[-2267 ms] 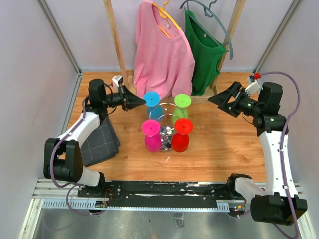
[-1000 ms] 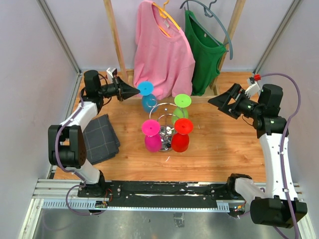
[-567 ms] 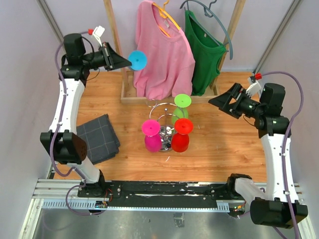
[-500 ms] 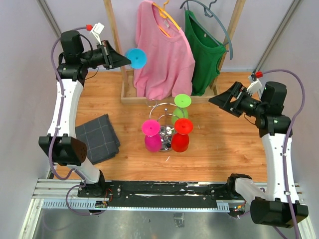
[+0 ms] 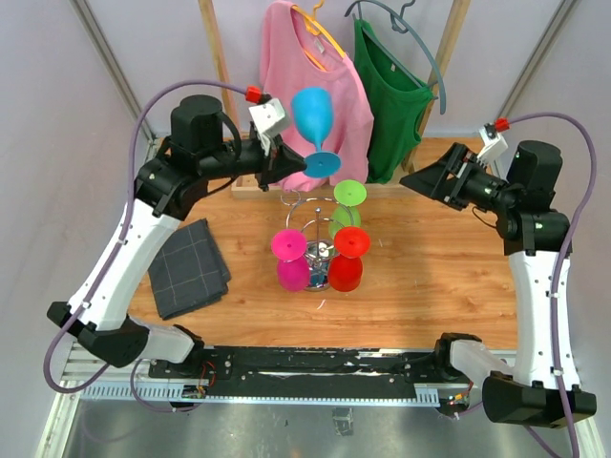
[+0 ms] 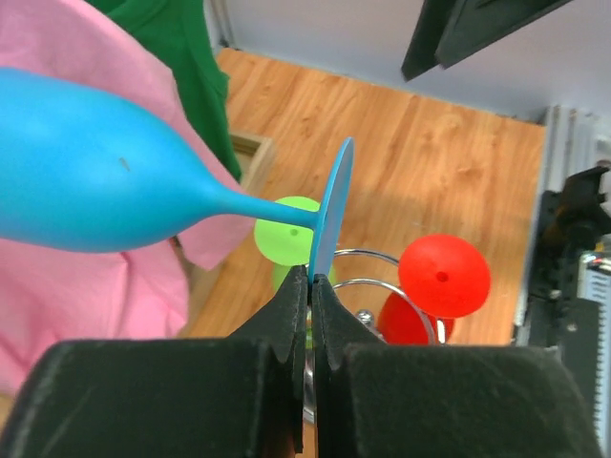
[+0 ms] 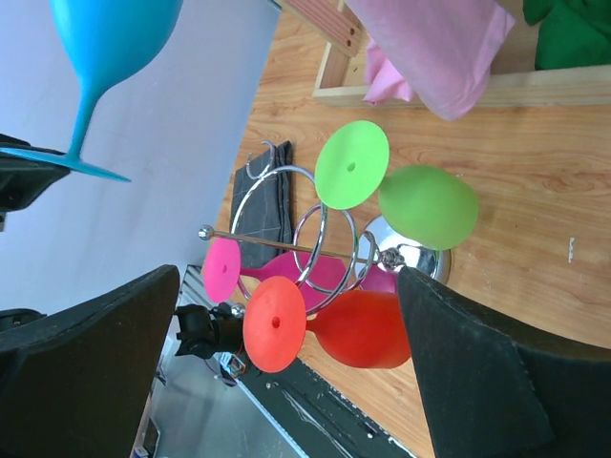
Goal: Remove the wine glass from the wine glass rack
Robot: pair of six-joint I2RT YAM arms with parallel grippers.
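The left hand [image 5: 298,164] pinched the foot of the blue wine glass [image 5: 313,113], aloft before a pink shirt [image 5: 286,95] at the tabletop's [image 5: 430,277] far edge. The wine glass rack [image 5: 318,250] stood mid-tabletop, carrying pink [image 5: 289,246], green [image 5: 349,194] and red [image 5: 350,241] glasses. The right hand [image 5: 409,181] hung spread beside it.

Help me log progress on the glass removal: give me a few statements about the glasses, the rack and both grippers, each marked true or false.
1. The left gripper is shut on the foot of the blue wine glass. True.
2. Three glasses hang on the wine glass rack: pink glass, green glass and red glass. True.
3. The blue wine glass hangs on the wine glass rack. False: it is held in the air above the rack, bowl up.
4. The right gripper grips the red glass. False: it is open and empty, off to the rack's right.
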